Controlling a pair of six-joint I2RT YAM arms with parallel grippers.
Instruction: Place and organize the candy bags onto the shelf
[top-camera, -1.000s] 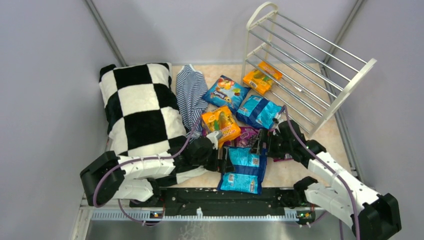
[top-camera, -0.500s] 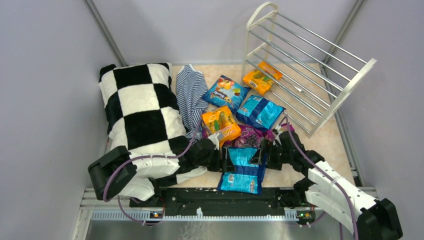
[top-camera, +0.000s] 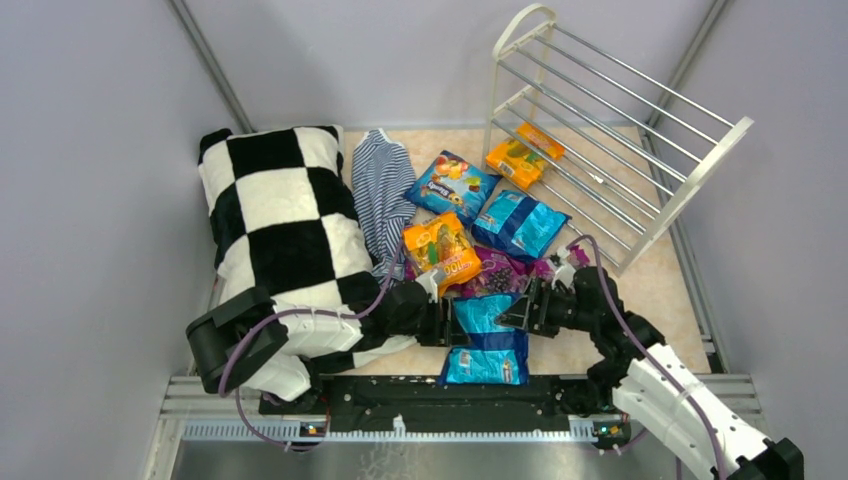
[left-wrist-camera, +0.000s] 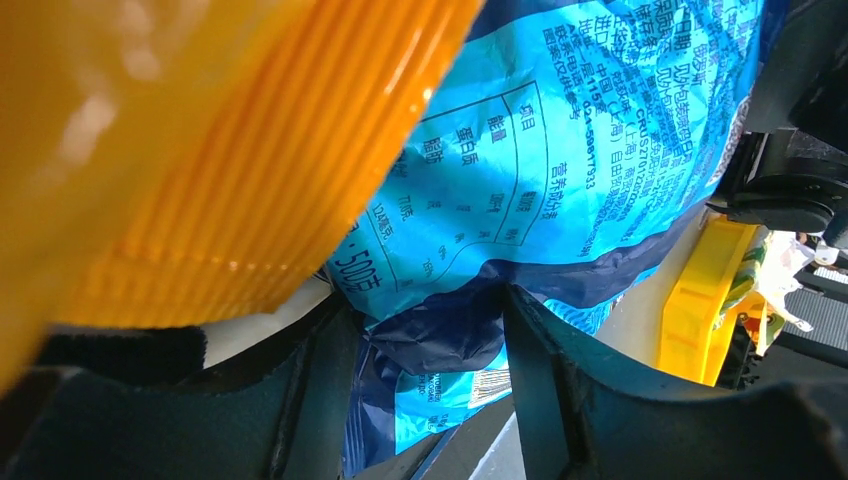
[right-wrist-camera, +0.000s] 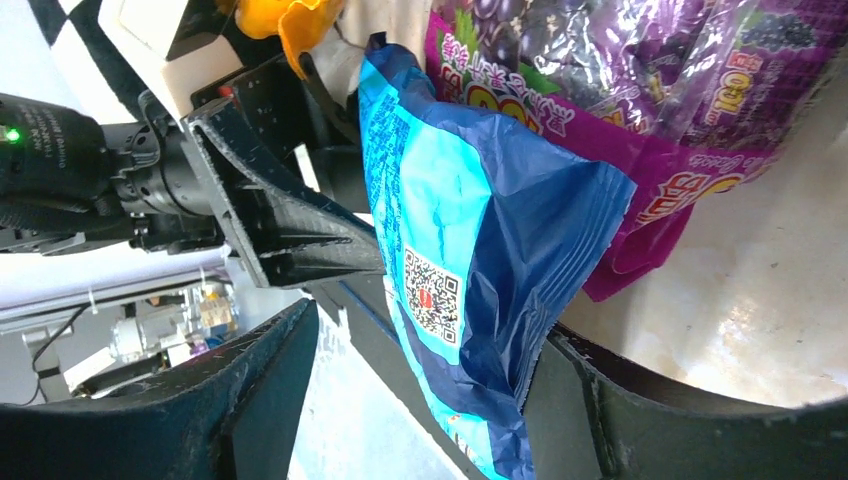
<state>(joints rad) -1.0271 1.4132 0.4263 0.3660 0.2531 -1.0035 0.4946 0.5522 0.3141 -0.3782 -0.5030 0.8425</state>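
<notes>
A blue candy bag (top-camera: 484, 312) stands tilted on its edge between my two grippers. My left gripper (top-camera: 448, 325) is part open at its dark blue left edge (left-wrist-camera: 450, 335). My right gripper (top-camera: 518, 312) is open, its jaws wide on either side of the bag's right edge (right-wrist-camera: 500, 300). A purple bag (top-camera: 500, 272), an orange bag (top-camera: 440, 248), a teal bag (top-camera: 517, 222) and a blue bag (top-camera: 452, 185) lie behind. One orange bag sits on the lowest tier of the white shelf (top-camera: 620, 110).
The checkered pillow (top-camera: 275, 215) fills the left side, with the striped cloth (top-camera: 383, 190) beside it. The shelf stands angled at the back right, near the right wall. The black base rail (top-camera: 430, 395) runs along the near edge.
My right gripper has moved left and nearer, onto the right edge of the blue bag. The bag has stayed between my two grippers. The left gripper stays at its left edge.
</notes>
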